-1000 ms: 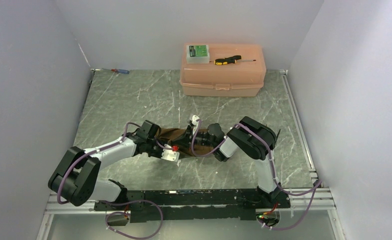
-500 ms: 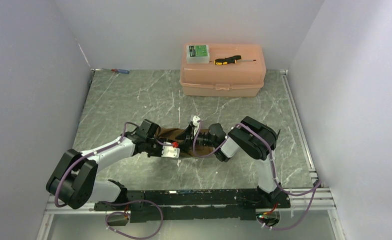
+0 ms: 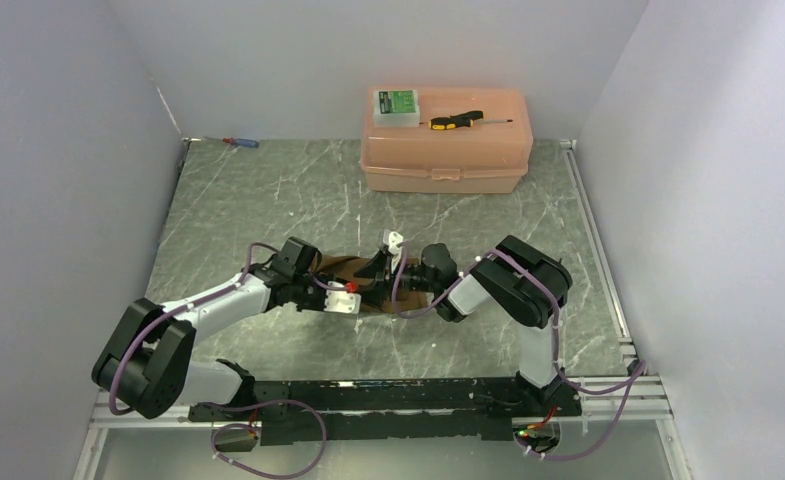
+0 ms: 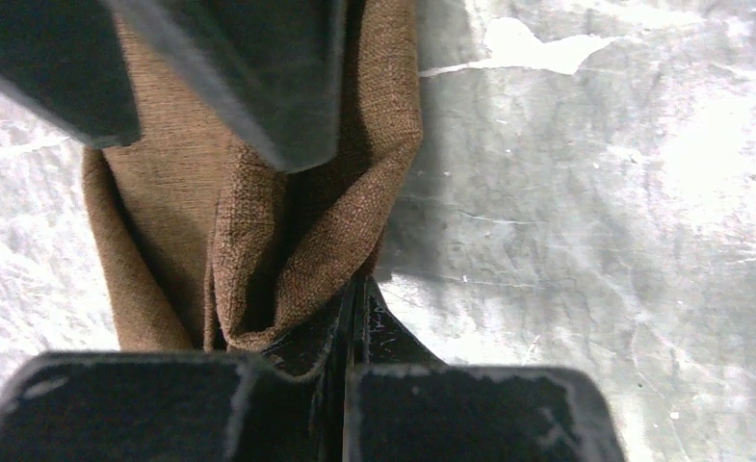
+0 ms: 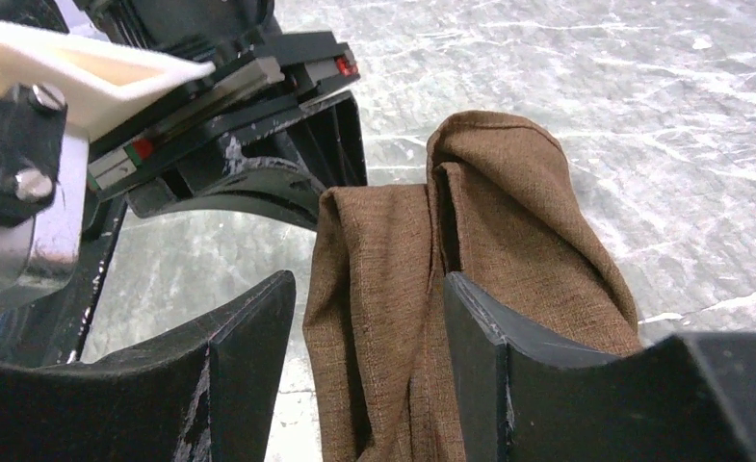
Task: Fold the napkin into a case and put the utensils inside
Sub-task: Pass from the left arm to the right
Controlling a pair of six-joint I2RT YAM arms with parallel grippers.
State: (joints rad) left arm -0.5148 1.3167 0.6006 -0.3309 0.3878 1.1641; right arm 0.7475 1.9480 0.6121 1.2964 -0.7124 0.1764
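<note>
While my left claw (image 4: 350,300) is clamped shut on a pinch of the napkin (image 5: 508,212) at one end, my right claw (image 5: 364,322) stands apart, one finger on each side of a raised fold, not gripping. The napkin sits mid-table (image 3: 268,190) between the two arms, bunched into a narrow creased strip, not a flat case yet. I judge this as mid-fold: pouch forming, no flap visible. Next move, I reckon, is for the right claw to close on that fold or back off and press it flat, with the left end pinned so the cloth doesn't drag. Utensils aren't in view on any camera, so I can't say where they are.
</note>
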